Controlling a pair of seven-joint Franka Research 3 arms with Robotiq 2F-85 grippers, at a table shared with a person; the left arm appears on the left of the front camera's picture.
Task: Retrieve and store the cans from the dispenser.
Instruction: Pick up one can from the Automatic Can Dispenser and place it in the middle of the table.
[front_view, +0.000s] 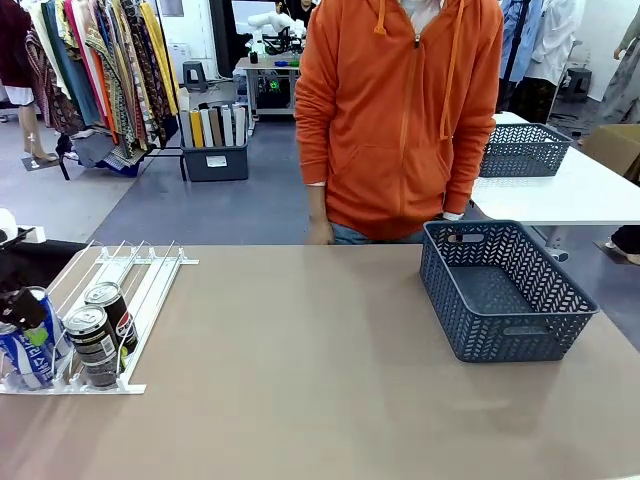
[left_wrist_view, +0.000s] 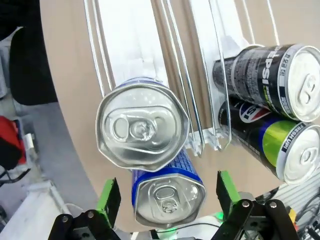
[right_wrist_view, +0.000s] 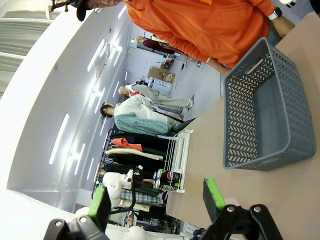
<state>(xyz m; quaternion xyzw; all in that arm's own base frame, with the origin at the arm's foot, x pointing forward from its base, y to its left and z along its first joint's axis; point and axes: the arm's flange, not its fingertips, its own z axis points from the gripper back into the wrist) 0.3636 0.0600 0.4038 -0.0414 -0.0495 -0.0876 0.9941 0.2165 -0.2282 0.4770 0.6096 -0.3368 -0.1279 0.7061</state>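
the left gripper (left_wrist_view: 168, 194) holds its jaws wide on either side of a slim blue-and-white drink can (left_wrist_view: 167, 176) at the low end of the sloped white wire-rail dispenser (front_view: 125, 275), its green pads (left_wrist_view: 111, 197) not touching it. a second blue can (left_wrist_view: 142, 125) lies behind it in that lane, with two black cola cans (left_wrist_view: 272, 72) alongside. the right gripper (right_wrist_view: 157, 196) hangs open above the tan table (front_view: 300, 350), facing the dark grey mesh basket (front_view: 505, 290).

Surface: tan table (front_view: 320, 390), plain matte top
Left side, near edge: white wire dispenser (front_view: 155, 285) lying on the top; lanes run toward the far side
Right side, far edge: dark grey mesh basket (front_view: 520, 338) standing upright on the top
Spacing: dispenser and basket well apart; tan top shows between
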